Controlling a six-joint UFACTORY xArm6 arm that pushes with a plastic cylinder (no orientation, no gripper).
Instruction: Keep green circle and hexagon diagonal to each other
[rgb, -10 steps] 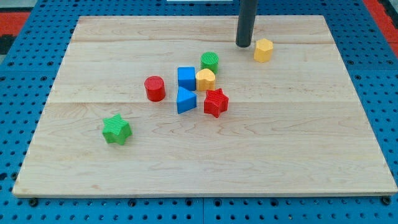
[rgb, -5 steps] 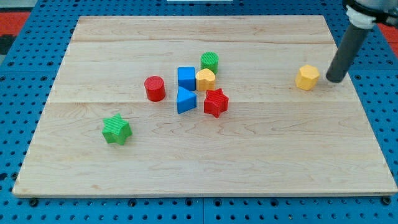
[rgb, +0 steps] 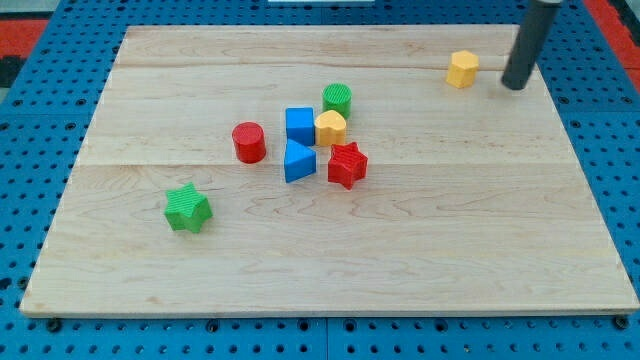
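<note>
The green circle (rgb: 337, 98), ribbed on top, is seen mid-counter (rgb: 450, 250), touching a yellow rounded block (rgb: 330, 127). The yellow hexagon (rgb: 462, 68) is placed well apart, toward the view's top right. My tip (rgb: 517, 84) is found just right of it. No pincer is fitted.

The tip (rgb: 516, 86) stands near the board's (rgb: 150, 270) top-right corner, just to the view's right of the yellow hexagon (rgb: 462, 69), apart from it. Well to the view's left and lower, a cluster sits mid-board: the green circle (rgb: 337, 99) at its top, the yellow heart (rgb: 330, 128) touching below it, the blue cube (rgb: 299, 125) beside the heart on the left, the blue triangle (rgb: 298, 161) under the cube, the red star (rgb: 347, 165) to the triangle's right. The red cylinder (rgb: 248, 142) lies left of the cluster, the green star (rgb: 187, 208) farther toward the bottom-left.
</note>
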